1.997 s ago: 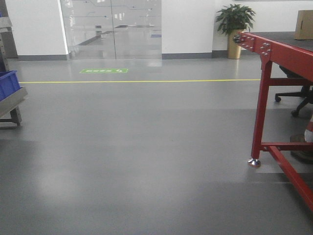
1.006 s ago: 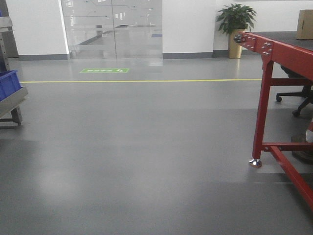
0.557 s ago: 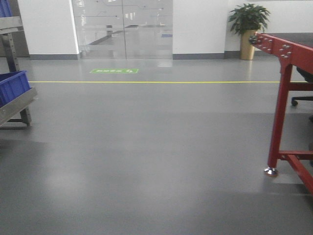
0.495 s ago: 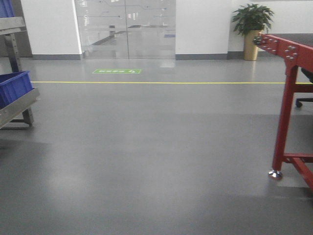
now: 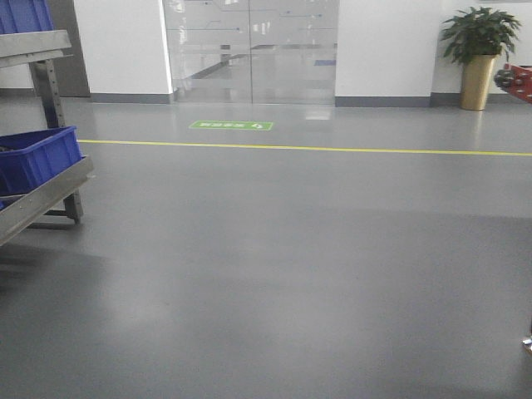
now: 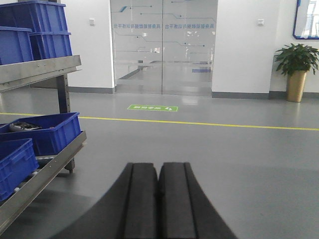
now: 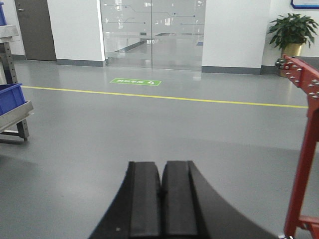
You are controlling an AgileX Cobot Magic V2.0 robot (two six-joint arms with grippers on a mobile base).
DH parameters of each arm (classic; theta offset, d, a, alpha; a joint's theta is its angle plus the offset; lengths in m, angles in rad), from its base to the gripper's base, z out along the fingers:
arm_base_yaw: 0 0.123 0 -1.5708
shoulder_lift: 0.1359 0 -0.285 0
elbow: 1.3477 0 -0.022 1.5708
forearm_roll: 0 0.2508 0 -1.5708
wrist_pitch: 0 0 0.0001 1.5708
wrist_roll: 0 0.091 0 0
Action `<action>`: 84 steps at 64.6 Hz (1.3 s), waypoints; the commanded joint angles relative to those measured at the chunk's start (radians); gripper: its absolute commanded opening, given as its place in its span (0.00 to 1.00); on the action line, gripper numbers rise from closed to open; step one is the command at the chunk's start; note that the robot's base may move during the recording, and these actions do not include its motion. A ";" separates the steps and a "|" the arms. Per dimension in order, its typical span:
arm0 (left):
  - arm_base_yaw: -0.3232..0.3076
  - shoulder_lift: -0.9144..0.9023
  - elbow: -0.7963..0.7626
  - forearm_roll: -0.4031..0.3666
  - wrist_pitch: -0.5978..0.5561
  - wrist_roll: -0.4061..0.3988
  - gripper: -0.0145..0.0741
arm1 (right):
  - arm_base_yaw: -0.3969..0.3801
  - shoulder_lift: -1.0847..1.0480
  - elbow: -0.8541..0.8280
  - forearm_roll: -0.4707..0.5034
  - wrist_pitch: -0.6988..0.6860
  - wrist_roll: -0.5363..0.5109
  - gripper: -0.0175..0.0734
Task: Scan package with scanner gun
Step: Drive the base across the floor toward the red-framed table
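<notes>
Two end effectors are sitting clenched on nothing: the left end effector [image 6: 158, 172] and the right end effector [image 7: 161, 172], while neither the package nor the scanner gun is showing in any view, so their place cannot be told. With open floor [image 5: 291, 274] ahead, the robot is, I judge, risking clipping the metal rack [image 5: 46, 191] of blue bins [image 6: 50, 132] on the left or the red table leg [image 7: 302, 164] on the right, or stopping with the package out of reach.
</notes>
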 commanded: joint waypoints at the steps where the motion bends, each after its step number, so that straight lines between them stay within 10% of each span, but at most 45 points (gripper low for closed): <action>1: 0.001 -0.004 -0.002 -0.002 -0.023 0.000 0.04 | -0.002 -0.003 -0.001 -0.004 -0.014 -0.001 0.02; 84: -0.001 -0.004 -0.002 -0.002 -0.023 0.000 0.04 | -0.002 -0.003 -0.001 -0.004 -0.014 -0.001 0.02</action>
